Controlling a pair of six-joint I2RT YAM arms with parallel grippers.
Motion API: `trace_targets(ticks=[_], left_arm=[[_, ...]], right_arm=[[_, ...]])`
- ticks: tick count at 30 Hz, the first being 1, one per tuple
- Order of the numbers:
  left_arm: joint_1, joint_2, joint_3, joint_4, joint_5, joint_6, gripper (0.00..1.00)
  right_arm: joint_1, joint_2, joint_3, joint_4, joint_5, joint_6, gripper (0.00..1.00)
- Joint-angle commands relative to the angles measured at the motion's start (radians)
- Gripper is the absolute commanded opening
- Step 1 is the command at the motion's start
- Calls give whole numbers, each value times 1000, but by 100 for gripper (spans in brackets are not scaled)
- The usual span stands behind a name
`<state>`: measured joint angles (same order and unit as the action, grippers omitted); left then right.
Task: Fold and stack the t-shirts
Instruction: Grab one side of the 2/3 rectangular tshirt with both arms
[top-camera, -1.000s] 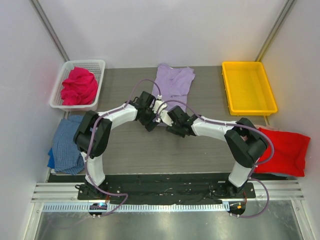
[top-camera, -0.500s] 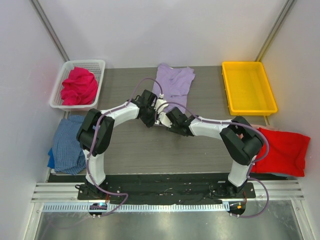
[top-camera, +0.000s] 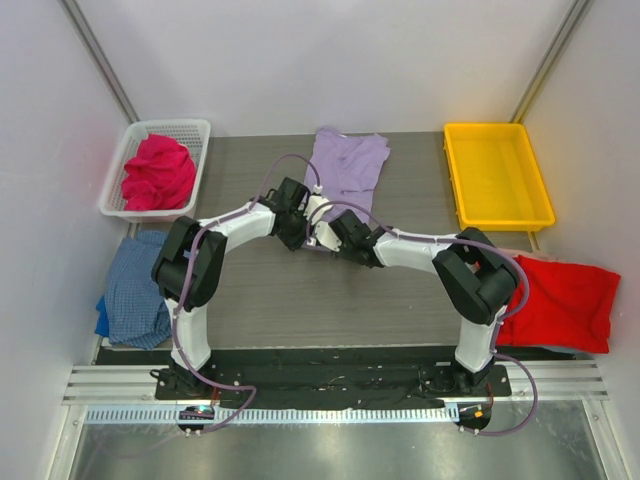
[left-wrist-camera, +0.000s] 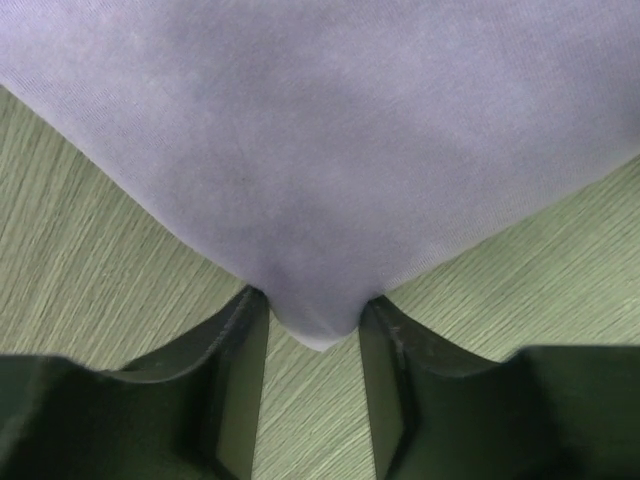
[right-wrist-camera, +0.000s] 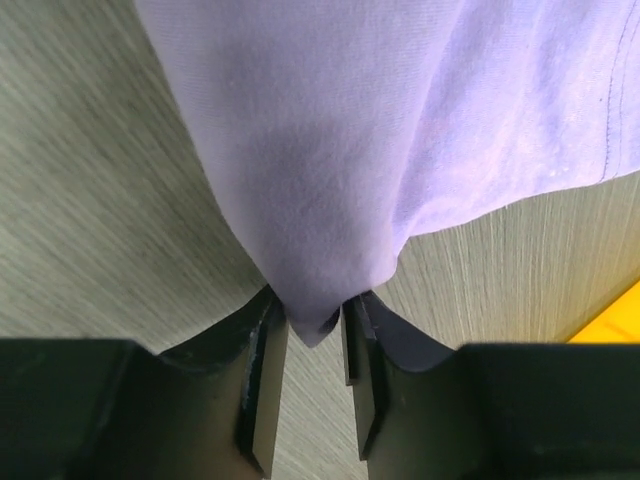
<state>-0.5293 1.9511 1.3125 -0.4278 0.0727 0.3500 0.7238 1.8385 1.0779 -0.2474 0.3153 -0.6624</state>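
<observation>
**Ana:** Our left gripper (left-wrist-camera: 312, 315) and right gripper (right-wrist-camera: 315, 315) each pinch the near hem of the lavender t-shirt (top-camera: 348, 165). It lies by the table's (top-camera: 400, 290) far edge, in the middle.

**Ben:** So we get ready to move it. Next, we think, we drag the t-shirt by the hem toward our bases.

**Ana:** A second ago we sat a bit nearer our bases, short of the hem.

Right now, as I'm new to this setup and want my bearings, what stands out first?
In the middle, the left gripper and right gripper each pinch the near edge of a purple t-shirt. A bright yellow tray sits at the far right, and a red t-shirt lies at the near right.
</observation>
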Motion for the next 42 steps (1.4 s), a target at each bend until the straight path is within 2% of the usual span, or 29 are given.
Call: trace_targets(ticks=[1, 4, 5, 8, 9, 10, 17, 23, 28, 37, 42], left_arm=[[-12, 29, 7, -46, 1, 46, 39], [-11, 34, 11, -57, 2, 50, 28], [-11, 35, 16, -61, 4, 52, 26], [-11, 39, 27, -74, 13, 50, 13], [-12, 40, 30, -77, 16, 47, 4], [-11, 39, 36, -81, 19, 43, 0], [-34, 2, 30, -132, 42, 38, 0], [-93, -66, -56, -135, 18, 32, 0], [-133, -147, -163, -134, 9, 17, 0], [-247, -288, -358, -147, -62, -3, 0], [-256, -371, -429, -170, -65, 0, 0]], right_arm=[[-20, 33, 45, 53, -2, 7, 27], [-21, 38, 47, 50, -2, 7, 14], [-21, 39, 47, 48, -2, 10, 3], [-20, 38, 48, 37, -12, 20, 1], [-20, 38, 48, 30, -15, 23, 1], [-20, 36, 50, 20, -18, 26, 1], [3, -40, 42, -72, -65, 70, 1], [77, -136, -36, -107, -71, 106, 1], [178, -214, -130, -138, -79, 124, 1], [400, -291, -200, -211, -110, 153, 1], [454, -311, -223, -222, -108, 179, 1]])
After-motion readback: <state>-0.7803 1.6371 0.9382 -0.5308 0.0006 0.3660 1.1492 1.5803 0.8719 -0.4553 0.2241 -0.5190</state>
